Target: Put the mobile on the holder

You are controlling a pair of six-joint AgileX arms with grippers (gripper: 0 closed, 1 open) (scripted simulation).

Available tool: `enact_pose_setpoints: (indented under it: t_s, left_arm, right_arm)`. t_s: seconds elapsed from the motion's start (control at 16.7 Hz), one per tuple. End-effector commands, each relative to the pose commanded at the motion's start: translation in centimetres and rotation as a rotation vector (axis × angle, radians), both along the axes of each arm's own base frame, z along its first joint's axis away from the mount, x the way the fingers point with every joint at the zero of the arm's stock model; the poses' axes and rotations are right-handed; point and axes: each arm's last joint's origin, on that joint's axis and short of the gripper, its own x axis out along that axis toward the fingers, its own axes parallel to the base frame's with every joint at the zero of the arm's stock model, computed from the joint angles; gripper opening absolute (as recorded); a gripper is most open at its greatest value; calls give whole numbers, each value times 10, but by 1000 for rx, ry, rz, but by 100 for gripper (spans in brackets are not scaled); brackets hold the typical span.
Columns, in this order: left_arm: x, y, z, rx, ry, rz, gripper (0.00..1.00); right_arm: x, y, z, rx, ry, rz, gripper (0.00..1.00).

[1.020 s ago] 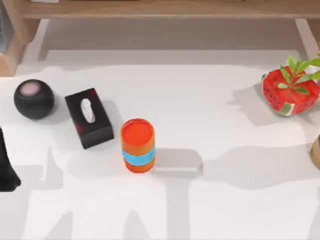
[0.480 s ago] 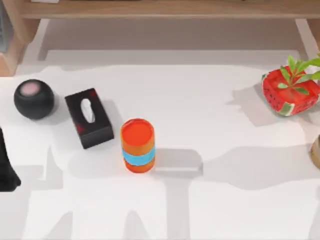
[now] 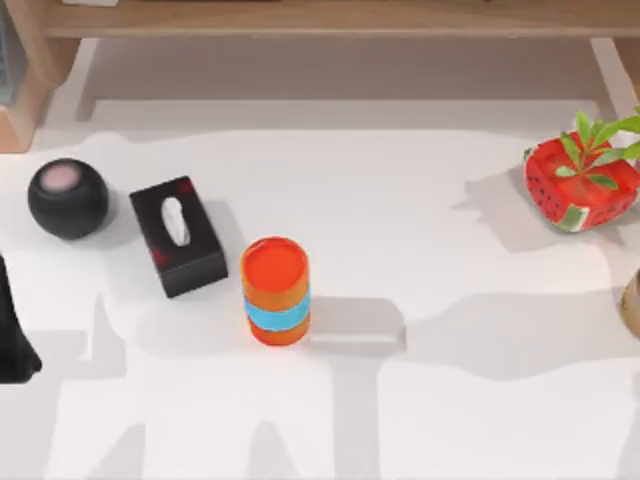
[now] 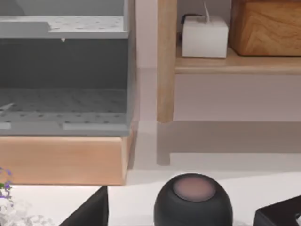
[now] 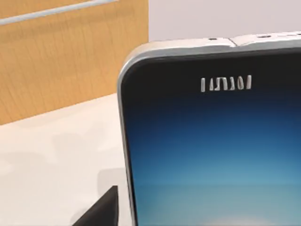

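Observation:
The mobile (image 5: 211, 155) stands very close in the right wrist view. It has a pale rim, a black bezel with a speaker slot, and a dark-blue screen that brightens lower down. A black wedge (image 5: 101, 209) beside its edge looks like part of my right gripper; I cannot tell whether it holds the mobile. A similar black wedge (image 4: 89, 212) sits low in the left wrist view, in front of a black ball speaker (image 4: 194, 200). I cannot pick out the holder with certainty. A tan object (image 3: 632, 305) is cut off by the table's right edge.
On the white table stand the black ball speaker (image 3: 68, 198), a black tissue box (image 3: 178, 235), an orange can with a blue band (image 3: 275, 290) and a watermelon-patterned pot with a plant (image 3: 582, 185). A black shape (image 3: 12, 330) is at the left edge. A wooden shelf (image 3: 320, 18) runs along the back.

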Motion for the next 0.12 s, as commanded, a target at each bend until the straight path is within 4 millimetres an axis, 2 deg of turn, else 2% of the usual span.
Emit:
enact_pose_setpoints:
  t_s: [0.12]
  left_arm:
    - [0,0,0,0,0,0,100]
  right_arm:
    - [0,0,0,0,0,0,100]
